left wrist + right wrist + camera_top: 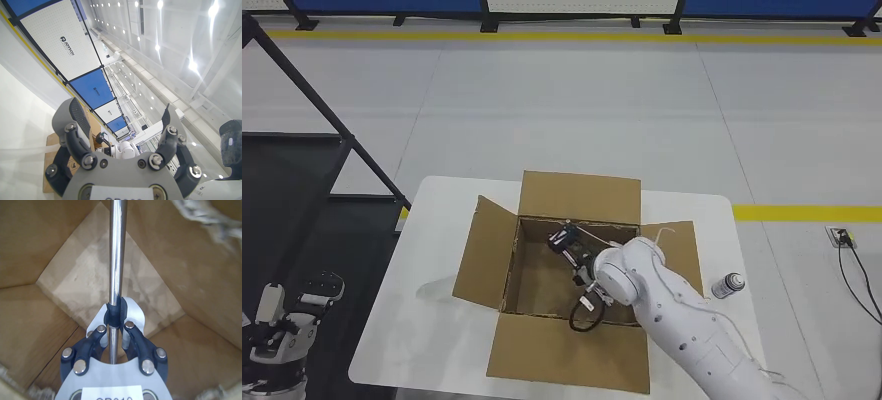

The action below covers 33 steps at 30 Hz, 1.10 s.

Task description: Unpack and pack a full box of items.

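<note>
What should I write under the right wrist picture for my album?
The robot's right hand grips a shiny metal rod deep inside the cardboard box.

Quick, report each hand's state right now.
Left hand: open, empty.
Right hand: closed on a rod, down inside the box.

The white table (422, 320) bears an open box (572, 195) and a small can (727, 286).
</note>
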Available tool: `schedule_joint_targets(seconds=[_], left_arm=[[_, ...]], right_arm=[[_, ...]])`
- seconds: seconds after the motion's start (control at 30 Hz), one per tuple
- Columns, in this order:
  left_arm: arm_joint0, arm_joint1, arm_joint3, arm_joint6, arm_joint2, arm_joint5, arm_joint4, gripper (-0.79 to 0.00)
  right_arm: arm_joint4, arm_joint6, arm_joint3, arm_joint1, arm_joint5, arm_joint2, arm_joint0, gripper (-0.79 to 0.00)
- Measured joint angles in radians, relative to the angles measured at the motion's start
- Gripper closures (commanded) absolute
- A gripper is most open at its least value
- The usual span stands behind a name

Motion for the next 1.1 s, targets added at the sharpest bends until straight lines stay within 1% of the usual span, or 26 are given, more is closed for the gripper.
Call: schedule_joint_targets(seconds=[0.07, 0.13, 0.17, 0.23, 0.33, 0.37, 0.47, 0.53, 0.57, 0.67, 0.73, 0.83, 0.97, 1.03, 1.1], left_arm=[[0.0, 0.0, 0.0, 0.0, 0.0, 0.0, 0.0, -0.785], [0.0, 0.0, 0.0, 0.0, 0.0, 0.0, 0.0, -0.785], [0.0, 0.0, 0.0, 0.0, 0.0, 0.0, 0.0, -0.785], [0.0, 0.0, 0.0, 0.0, 0.0, 0.0, 0.0, -0.785], [0.0, 0.0, 0.0, 0.0, 0.0, 0.0, 0.0, -0.785], [0.0, 0.0, 0.0, 0.0, 0.0, 0.0, 0.0, -0.785], [0.0, 0.0, 0.0, 0.0, 0.0, 0.0, 0.0, -0.785], [0.0, 0.0, 0.0, 0.0, 0.0, 0.0, 0.0, -0.785], [0.0, 0.0, 0.0, 0.0, 0.0, 0.0, 0.0, -0.785], [0.0, 0.0, 0.0, 0.0, 0.0, 0.0, 0.0, -0.785], [0.0, 0.0, 0.0, 0.0, 0.0, 0.0, 0.0, -0.785], [0.0, 0.0, 0.0, 0.0, 0.0, 0.0, 0.0, -0.785], [0.0, 0.0, 0.0, 0.0, 0.0, 0.0, 0.0, -0.785], [0.0, 0.0, 0.0, 0.0, 0.0, 0.0, 0.0, -0.785], [0.0, 0.0, 0.0, 0.0, 0.0, 0.0, 0.0, -0.785]], right_arm=[[-0.048, 0.032, -0.162, 0.028, -0.012, 0.066, -0.088, 0.0], [-0.095, 0.026, -0.287, 0.048, -0.013, 0.122, -0.16, 0.0], [-0.131, -0.002, -0.365, 0.058, -0.001, 0.159, -0.205, 0.0], [-0.184, -0.07, -0.472, 0.07, 0.022, 0.212, -0.271, 0.0], [-0.28, -0.219, -0.647, 0.087, 0.091, 0.314, -0.397, 0.0], [-0.307, -0.271, -0.719, 0.093, 0.116, 0.357, -0.457, 0.0], [-0.339, -0.348, -0.881, 0.105, 0.171, 0.481, -0.616, 0.0], [-0.323, -0.373, -0.957, 0.109, 0.19, 0.558, -0.702, 0.0], [-0.302, -0.403, -0.976, 0.111, 0.197, 0.61, -0.749, 0.0], [-0.227, -0.478, -0.96, 0.113, 0.202, 0.735, -0.855, 0.0], [-0.165, -0.499, -0.959, 0.113, 0.192, 0.805, -0.92, 0.0], [-0.051, -0.495, -0.96, 0.113, 0.171, 0.914, -1.026, 0.0], [0.088, -0.485, -0.944, 0.107, 0.186, 1.027, -1.151, 0.0], [0.157, -0.488, -0.915, 0.106, 0.164, 1.063, -1.183, 0.0], [0.233, -0.469, -0.862, 0.108, 0.111, 1.098, -1.198, 0.0]])
